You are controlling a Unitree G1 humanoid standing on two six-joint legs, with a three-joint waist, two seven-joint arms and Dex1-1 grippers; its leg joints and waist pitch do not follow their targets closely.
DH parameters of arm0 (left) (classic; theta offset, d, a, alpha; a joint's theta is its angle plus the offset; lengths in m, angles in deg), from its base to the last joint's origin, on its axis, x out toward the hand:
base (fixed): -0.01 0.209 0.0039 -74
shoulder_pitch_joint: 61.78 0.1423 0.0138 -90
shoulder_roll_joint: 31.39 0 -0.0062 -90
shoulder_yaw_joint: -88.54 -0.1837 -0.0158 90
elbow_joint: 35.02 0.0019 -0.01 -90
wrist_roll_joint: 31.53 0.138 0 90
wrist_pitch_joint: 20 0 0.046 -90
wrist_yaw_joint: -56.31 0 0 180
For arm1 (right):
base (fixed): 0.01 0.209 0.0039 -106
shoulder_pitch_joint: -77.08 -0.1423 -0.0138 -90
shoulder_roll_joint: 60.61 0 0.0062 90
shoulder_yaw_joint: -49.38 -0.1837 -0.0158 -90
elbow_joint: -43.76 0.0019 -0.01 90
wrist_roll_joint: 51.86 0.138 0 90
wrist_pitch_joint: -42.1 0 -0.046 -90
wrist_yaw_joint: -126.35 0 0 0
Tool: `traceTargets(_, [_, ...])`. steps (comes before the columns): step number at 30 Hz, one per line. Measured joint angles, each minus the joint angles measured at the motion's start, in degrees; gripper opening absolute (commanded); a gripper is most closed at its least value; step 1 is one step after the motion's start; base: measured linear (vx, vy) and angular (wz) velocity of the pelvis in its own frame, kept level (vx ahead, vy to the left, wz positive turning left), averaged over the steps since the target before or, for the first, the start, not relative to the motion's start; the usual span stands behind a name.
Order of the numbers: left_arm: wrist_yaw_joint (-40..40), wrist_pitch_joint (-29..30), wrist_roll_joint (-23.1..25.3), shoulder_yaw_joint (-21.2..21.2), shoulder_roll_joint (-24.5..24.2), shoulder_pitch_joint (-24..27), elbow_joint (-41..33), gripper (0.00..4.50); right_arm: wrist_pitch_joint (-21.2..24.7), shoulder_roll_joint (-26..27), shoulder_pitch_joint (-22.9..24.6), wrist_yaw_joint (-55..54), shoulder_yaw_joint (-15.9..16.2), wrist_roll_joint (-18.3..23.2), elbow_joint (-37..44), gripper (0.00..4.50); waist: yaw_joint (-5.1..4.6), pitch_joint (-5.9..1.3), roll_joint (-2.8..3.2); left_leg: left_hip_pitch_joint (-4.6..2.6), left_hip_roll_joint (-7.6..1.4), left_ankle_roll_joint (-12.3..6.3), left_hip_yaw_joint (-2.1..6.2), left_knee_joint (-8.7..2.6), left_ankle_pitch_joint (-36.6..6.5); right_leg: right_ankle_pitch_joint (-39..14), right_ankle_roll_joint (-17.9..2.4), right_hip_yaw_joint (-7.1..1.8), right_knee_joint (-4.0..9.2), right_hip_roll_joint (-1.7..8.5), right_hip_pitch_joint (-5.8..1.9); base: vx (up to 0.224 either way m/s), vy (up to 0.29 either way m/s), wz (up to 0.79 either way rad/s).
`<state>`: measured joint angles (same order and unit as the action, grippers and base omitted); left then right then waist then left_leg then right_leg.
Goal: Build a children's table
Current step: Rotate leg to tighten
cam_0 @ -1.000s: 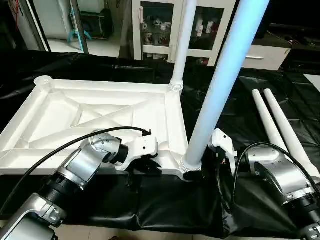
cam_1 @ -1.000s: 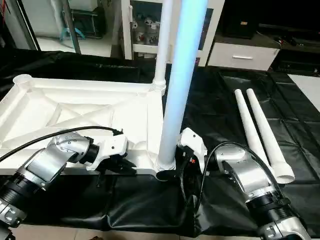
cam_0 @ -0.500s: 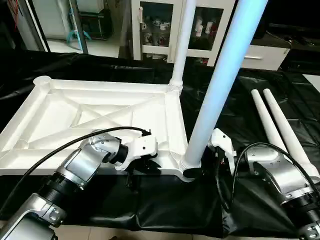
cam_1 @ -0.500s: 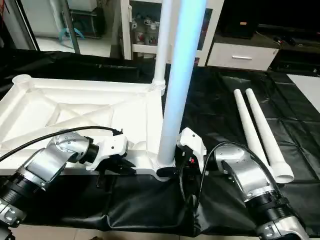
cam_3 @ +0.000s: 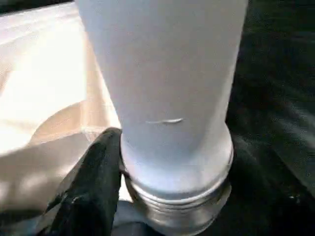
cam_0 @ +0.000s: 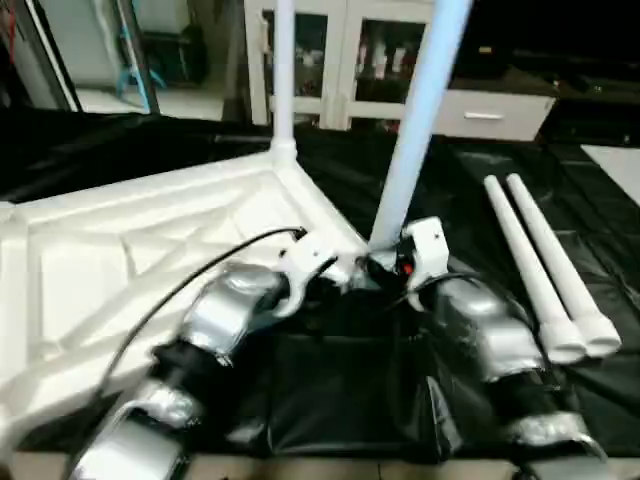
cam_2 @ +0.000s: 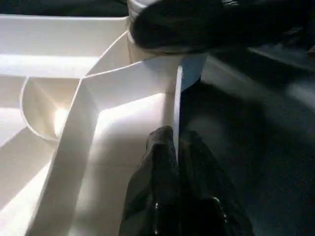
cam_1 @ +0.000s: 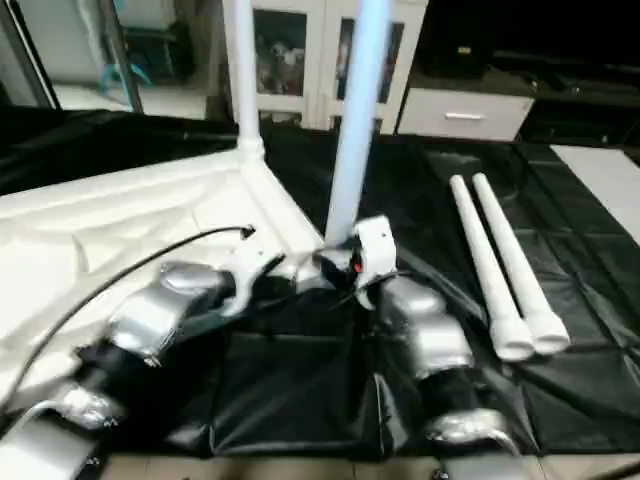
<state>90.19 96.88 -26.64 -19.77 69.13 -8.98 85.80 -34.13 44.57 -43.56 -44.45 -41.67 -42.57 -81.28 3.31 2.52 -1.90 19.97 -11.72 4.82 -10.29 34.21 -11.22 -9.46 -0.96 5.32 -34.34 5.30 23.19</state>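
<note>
On black sheeting covering the worktop, the children's table top lies upside down, ribbed underside up, taking the left half of the head views. Two legs already stand upright in its corner sockets: the near leg at the corner closest to the arms, the far leg at the corner behind it. Two loose legs lie side by side on the sheeting to the right, touching each other, wide ends toward the robot, well apart from the top.

Left end effector: fingers together, pinched on the thin upright rim of the table top just beside the near corner socket, rim edge sandwiched between the two black pads. In the head view it sits at the top's near edge, silver forearm and black cable trailing back.

Right end effector: at the base of the near leg, jaws spread around it; the wrist view has one black finger against the side of the leg's threaded collar. Second finger hidden behind the leg, so a firm clamp can't be confirmed.

White cabinet with glass doors stands behind the worktop.
</note>
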Motion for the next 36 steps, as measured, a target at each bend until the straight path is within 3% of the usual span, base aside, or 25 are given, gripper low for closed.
traceTargets(8, [-1.68,-0.94,1.45,-0.05,0.95,-0.56,1.00,0.00,-4.40,1.89,-0.86,-3.17,-1.15,-1.08,-2.76,2.72,0.14,-0.03,0.12,0.08,0.02,-0.01,0.00,-0.14,-0.01,0.01,0.06,-0.04,-0.01,0.00,-0.01,0.000,0.000,0.00])
traceTargets(9, [-1.68,-0.97,1.43,-0.07,0.89,-0.56,0.99,0.00,-4.86,1.88,-0.86,-2.99,-1.17,-1.08,-2.97,3.28,0.15,-0.02,0.14,0.08,0.02,-0.01,0.00,-0.16,-0.01,0.01,0.07,-0.04,0.00,0.00,-0.01,0.000,0.000,0.00])
traceTargets(16, [-2.69,-4.80,2.44,0.88,-1.53,-1.23,3.11,0.00,-7.75,1.33,0.68,3.80,1.32,-1.45,-1.05,3.89,-0.87,0.03,0.13,0.26,0.01,0.00,0.18,-0.33,-0.01,0.01,0.10,0.11,0.11,-0.04,0.09,0.000,0.000,0.00])
traceTargets(22, [5.40,-5.95,1.89,-0.72,-6.31,1.25,-1.88,0.00,-4.89,-7.44,1.91,15.93,3.26,0.17,7.10,4.44,-0.04,0.03,0.15,0.27,-0.01,-0.06,0.11,-0.64,0.01,0.08,-0.05,0.12,0.18,-0.07,0.23,0.000,0.000,0.00])
traceTargets(26, [15.73,-8.67,-0.07,-2.97,-12.04,3.52,-6.21,0.00,-2.21,-18.76,5.55,32.61,7.70,1.63,16.30,4.44,0.65,0.00,0.18,0.16,-0.02,-0.16,0.10,-0.74,-0.03,-0.05,0.02,0.13,0.24,-0.08,0.17,0.000,0.000,0.00])
traceTargets(29, [23.03,-10.86,-1.87,-3.44,-16.40,5.43,-8.72,0.00,-0.63,-24.44,8.20,40.95,9.18,1.88,18.32,4.44,0.82,0.00,0.18,0.12,-0.02,-0.11,0.05,-0.71,-0.08,-0.04,0.00,0.10,0.22,-0.08,0.17,0.000,0.000,0.00])
traceTargets(32, [29.99,-11.68,-3.73,-4.56,-20.21,7.17,-11.87,0.00,0.84,-28.10,9.71,47.23,11.04,2.40,19.69,4.44,0.83,0.01,0.19,0.05,-0.04,-0.08,0.03,-0.71,-0.09,-0.05,0.01,0.09,0.20,-0.08,0.12,0.000,0.000,0.00])
traceTargets(36, [34.71,-11.46,-4.02,-6.42,-21.88,7.39,-13.94,0.00,1.39,-29.43,10.11,52.09,13.57,2.37,21.09,4.44,1.60,0.01,0.19,0.01,-0.07,-0.07,-0.01,-0.57,-0.07,-0.04,0.01,0.06,0.18,-0.06,-0.01,0.000,0.000,0.00])
